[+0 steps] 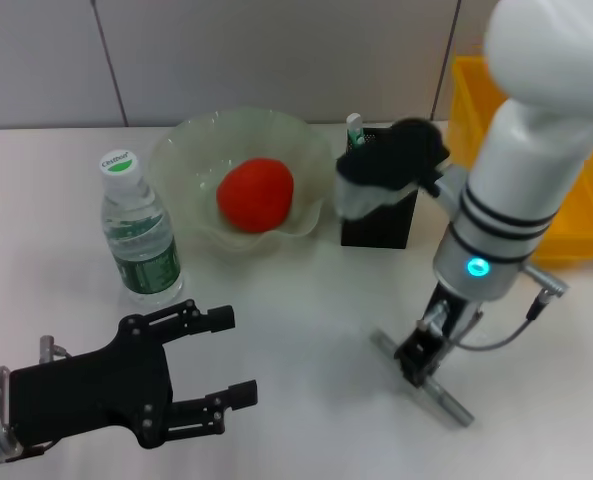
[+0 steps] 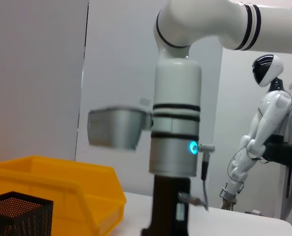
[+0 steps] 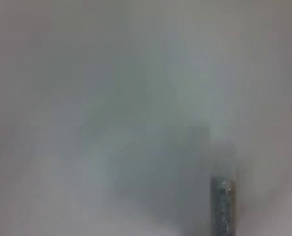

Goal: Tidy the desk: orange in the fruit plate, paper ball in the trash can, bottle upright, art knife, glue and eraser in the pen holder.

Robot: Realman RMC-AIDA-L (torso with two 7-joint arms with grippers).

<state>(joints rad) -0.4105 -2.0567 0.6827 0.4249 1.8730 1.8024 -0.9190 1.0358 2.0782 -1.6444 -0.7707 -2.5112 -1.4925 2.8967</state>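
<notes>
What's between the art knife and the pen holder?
Nothing visible on the table. The right hand is down on the art knife; bare tabletop runs from there to the pen holder. Only the right arm itself hangs over that stretch.

Head view: even, bright overhead light; soft shadows under bottle (image 1: 141, 228) and right gripper (image 1: 423, 356); white table (image 1: 306, 330) mildly washed. Left wrist view: grey fitting on right arm (image 2: 176, 129) smeared by blur. Right wrist view: hazy, grey, defocused; only metallic strip (image 3: 223, 206) resolves.

Red-orange orange (image 1: 256, 194) lies in the pale-green fruit plate (image 1: 191, 143).
</notes>
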